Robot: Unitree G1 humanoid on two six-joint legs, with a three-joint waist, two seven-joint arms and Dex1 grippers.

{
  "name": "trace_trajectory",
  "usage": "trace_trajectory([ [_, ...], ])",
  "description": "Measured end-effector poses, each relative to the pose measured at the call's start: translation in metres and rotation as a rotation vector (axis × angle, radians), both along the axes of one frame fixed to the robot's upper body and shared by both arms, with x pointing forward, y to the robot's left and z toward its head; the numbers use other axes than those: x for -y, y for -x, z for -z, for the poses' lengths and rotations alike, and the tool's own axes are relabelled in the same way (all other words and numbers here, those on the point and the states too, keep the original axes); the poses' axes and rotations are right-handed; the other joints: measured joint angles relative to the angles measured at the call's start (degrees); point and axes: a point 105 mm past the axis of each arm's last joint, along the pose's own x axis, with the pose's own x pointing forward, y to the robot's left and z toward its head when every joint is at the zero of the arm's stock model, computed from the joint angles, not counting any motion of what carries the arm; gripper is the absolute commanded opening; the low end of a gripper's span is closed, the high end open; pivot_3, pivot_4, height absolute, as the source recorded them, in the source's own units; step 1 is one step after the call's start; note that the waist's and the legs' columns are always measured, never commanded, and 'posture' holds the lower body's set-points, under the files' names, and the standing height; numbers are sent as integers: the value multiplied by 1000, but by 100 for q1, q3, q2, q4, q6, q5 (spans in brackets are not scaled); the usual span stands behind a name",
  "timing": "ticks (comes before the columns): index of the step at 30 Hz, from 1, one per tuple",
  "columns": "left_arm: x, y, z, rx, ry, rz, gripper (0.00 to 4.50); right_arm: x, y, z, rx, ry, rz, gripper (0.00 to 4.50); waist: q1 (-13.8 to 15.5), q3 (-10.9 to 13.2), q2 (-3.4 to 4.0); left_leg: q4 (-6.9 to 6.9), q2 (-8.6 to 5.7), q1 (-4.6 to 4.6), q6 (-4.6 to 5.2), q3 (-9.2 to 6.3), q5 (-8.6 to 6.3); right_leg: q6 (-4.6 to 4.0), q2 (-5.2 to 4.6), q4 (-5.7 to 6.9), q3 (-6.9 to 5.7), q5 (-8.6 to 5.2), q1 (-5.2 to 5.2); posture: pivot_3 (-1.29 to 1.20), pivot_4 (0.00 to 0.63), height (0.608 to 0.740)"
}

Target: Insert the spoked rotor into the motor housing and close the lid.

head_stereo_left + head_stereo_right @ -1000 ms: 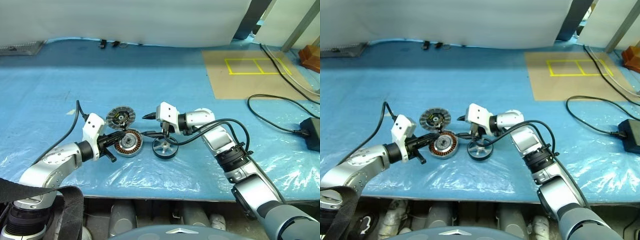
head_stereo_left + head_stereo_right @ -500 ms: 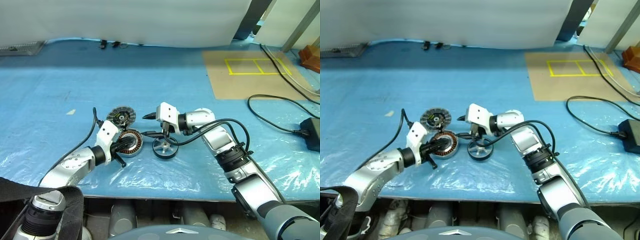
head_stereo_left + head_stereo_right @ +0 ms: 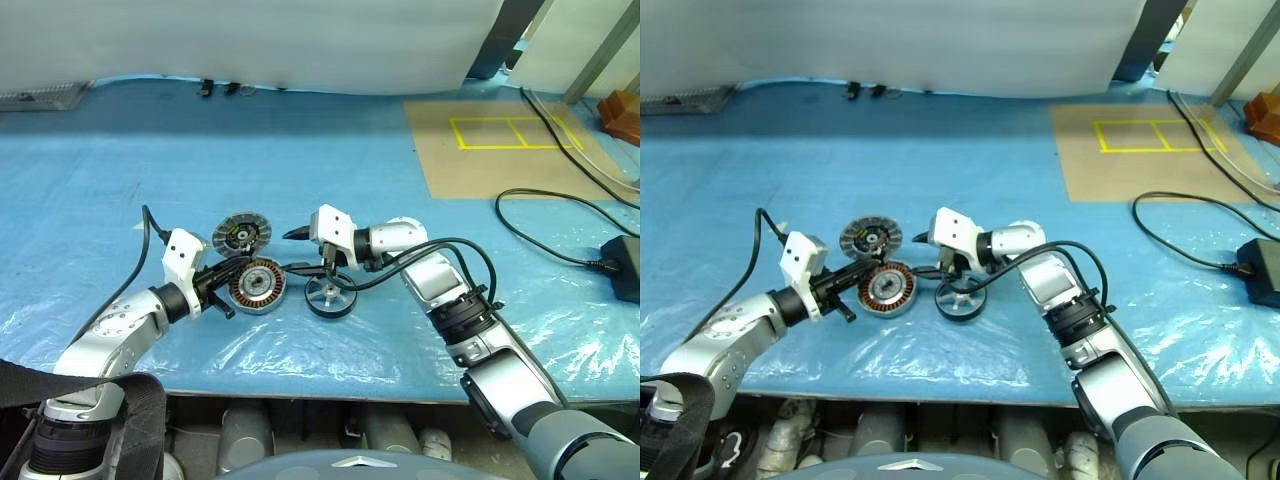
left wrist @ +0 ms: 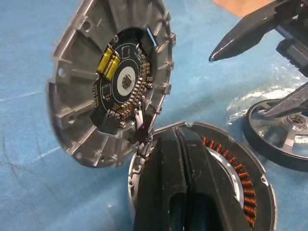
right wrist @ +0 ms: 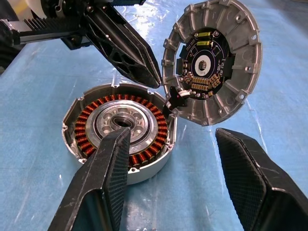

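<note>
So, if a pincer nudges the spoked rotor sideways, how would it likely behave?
The spoked rotor looks rigid: thick black rim, metal hub and spokes. It lies flat on the blue plastic sheet, so it would probably slide, not roll. It likely feels heavy for its size.

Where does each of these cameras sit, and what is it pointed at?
Head views: two eyes of one camera, looking down over both arms at the blue table.
Left wrist view: along the shut left gripper, over the motor housing, toward the lid.
Right wrist view: between the open right gripper fingers.
Both wrist views share housing and lid.
</note>
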Motion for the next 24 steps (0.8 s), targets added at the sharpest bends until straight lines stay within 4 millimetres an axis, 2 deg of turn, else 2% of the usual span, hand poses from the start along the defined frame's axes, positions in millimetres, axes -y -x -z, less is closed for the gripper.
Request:
trace_trajectory([
  [7,12,7,23,-60,-81,55,29,3,-1,0,-1,9,0,2883,1,0,0,-1,1,1,0,0,0,0,0,0,0,0,-1,0,150,740],
  [24,15,9,16,-70,-41,97,29,3,0,2,-5,11,-12,2883,6,0,0,0,0,1,0,1,0,0,-1,1,0,0,0,0,150,740],
])
